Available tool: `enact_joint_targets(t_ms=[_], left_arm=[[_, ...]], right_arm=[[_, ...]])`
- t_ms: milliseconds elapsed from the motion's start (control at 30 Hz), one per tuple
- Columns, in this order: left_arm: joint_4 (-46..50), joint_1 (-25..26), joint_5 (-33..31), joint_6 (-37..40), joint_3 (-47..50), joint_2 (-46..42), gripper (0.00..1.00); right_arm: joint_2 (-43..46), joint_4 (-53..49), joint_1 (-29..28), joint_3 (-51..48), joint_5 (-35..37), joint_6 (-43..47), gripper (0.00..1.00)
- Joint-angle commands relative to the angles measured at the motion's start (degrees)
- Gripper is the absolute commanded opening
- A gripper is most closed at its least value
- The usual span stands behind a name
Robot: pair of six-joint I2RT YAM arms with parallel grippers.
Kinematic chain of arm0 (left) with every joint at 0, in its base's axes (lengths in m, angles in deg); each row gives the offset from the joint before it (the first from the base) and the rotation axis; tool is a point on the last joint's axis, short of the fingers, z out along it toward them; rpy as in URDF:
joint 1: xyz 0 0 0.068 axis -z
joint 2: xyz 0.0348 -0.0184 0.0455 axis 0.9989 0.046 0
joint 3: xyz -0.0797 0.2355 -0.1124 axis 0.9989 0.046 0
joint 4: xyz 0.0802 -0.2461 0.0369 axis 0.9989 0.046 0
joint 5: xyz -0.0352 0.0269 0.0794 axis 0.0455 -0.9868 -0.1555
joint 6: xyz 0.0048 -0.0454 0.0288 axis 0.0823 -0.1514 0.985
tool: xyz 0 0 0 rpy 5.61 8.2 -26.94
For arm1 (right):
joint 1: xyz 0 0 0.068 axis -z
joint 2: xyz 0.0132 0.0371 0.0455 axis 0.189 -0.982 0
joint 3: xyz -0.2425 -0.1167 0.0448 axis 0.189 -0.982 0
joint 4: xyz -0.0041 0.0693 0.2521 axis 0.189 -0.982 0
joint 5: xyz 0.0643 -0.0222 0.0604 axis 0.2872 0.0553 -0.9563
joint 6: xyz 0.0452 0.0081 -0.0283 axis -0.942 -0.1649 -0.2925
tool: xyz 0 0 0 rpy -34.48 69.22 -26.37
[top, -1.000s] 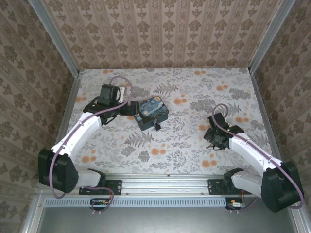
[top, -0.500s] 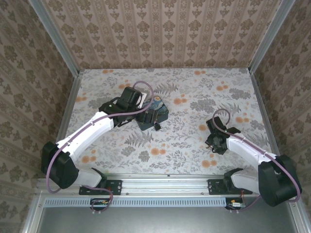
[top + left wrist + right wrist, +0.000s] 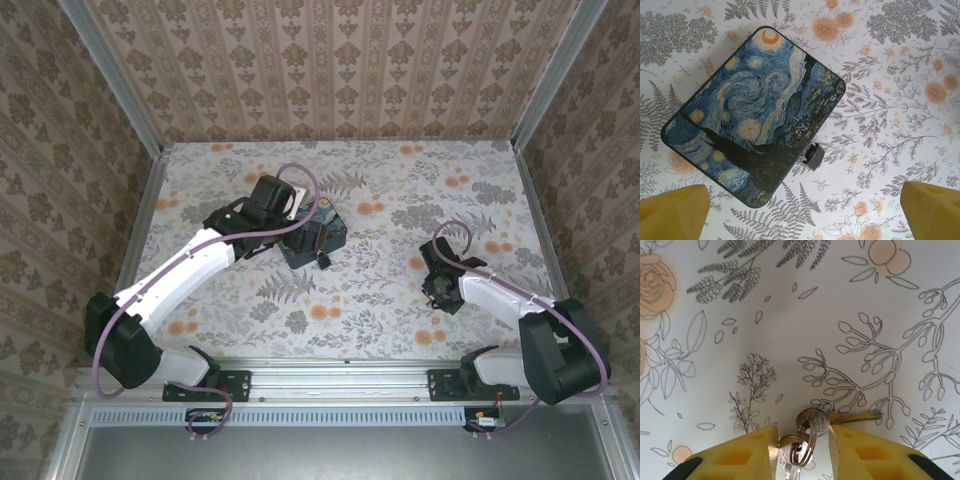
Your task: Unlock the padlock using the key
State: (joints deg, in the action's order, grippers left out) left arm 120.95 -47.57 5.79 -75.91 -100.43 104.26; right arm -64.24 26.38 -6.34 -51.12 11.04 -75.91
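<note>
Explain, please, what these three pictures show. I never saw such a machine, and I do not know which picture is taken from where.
The machine is two robot arms bolted at the near edge of a table. One picture looks down from above; the other two come from a camera on each wrist. On the table lies a dark-blue box with a small black padlock at its side. The left end effector hangs open above them, holding nothing. The right end effector has its yellow fingers close on both sides of a small key on a ring; whether it grips it, I cannot tell.
</note>
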Motion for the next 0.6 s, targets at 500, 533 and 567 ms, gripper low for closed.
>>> enact_joint_targets(t_ms=[500,533,567], left_arm=[[1.7,0.4,8.5,-0.7,-2.5,1.8,1.00],[0.8,0.3,10.1,-2.2,-1.9,2.1,1.00],[-0.6,0.3,12.1,-3.9,-1.2,2.2,0.99]], right_arm=[[-0.7,11.3,-5.5,4.9,-7.8,18.3,0.06],[0.2,12.6,-6.4,5.1,-9.5,21.3,0.06],[1.1,13.8,-7.5,5.5,-11.5,24.1,0.06]])
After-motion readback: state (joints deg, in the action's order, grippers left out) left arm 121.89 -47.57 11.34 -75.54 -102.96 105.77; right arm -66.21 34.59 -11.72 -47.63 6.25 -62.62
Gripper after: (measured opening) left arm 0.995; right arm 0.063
